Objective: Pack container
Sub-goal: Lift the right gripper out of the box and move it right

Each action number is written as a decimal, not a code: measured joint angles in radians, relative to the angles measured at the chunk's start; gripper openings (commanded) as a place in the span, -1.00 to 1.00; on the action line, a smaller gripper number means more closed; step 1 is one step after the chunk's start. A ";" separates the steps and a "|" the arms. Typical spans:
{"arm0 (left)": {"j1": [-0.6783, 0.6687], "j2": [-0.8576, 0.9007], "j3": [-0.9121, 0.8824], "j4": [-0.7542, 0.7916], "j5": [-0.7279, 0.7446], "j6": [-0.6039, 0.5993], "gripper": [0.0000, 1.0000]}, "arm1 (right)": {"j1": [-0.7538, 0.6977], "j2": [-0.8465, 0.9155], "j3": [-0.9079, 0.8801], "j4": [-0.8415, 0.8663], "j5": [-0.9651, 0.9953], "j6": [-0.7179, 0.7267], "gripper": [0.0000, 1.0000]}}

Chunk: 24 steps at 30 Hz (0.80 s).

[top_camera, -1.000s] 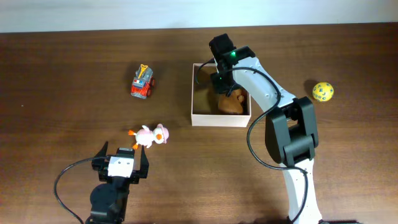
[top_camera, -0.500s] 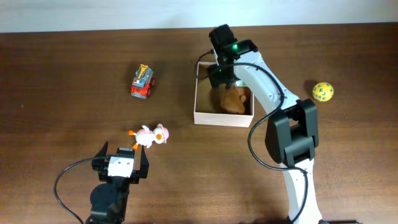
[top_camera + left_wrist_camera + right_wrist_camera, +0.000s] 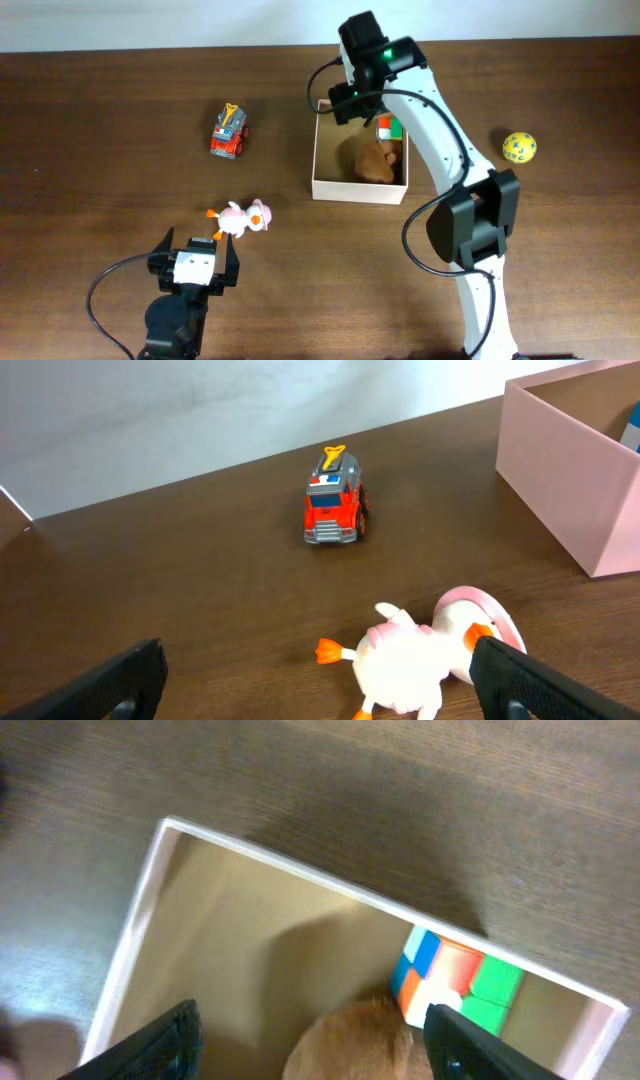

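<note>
Two toys lie inside the container [image 3: 358,192], a square open-topped box with thin white walls and a tan cardboard interior, standing on the worktop [image 3: 100,100] right of centre: a brown plush [image 3: 375,162] and a multicoloured cube [image 3: 388,128] in one corner. Over its far edge hangs the right claw [image 3: 312,1045], fingers apart and empty. The left claw [image 3: 325,680], near a duck toy [image 3: 243,216], is likewise spread.
</note>
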 measured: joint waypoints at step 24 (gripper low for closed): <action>0.000 0.000 0.000 0.000 0.000 0.000 0.99 | -0.016 -0.042 0.195 -0.342 -0.075 -0.211 0.97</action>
